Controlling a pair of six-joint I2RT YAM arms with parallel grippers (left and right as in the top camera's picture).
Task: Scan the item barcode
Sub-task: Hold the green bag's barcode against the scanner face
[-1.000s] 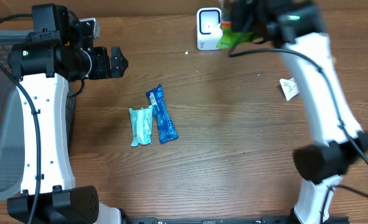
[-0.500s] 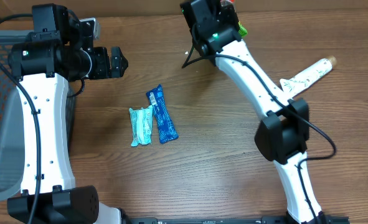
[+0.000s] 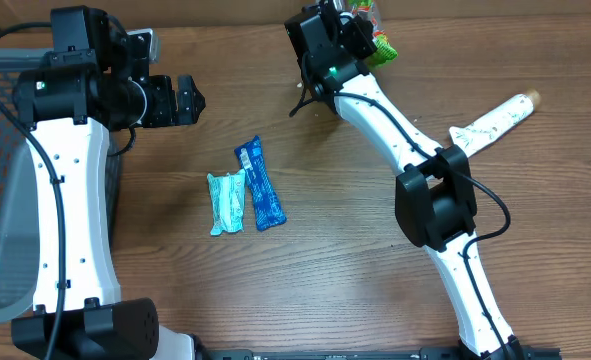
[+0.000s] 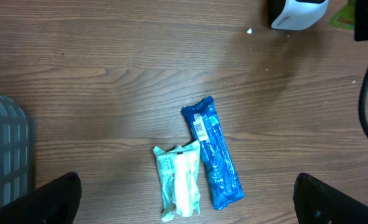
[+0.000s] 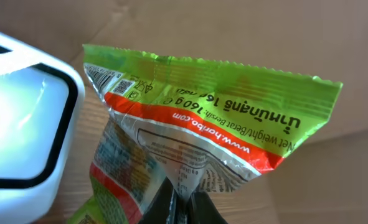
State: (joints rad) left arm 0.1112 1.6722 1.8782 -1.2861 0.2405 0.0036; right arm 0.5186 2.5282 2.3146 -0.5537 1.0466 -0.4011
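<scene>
Wooden table: right pincer (closed) pinches green packet.

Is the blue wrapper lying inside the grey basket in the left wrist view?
No, the blue wrapper lies on the bare wooden table, beside the pale green packet and well apart from the basket.

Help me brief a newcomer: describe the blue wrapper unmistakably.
Start at the middle of the wooden table. Two wrappers lie side by side there; the blue wrapper is the longer, darker one, unlike the pale green packet beside it.
</scene>
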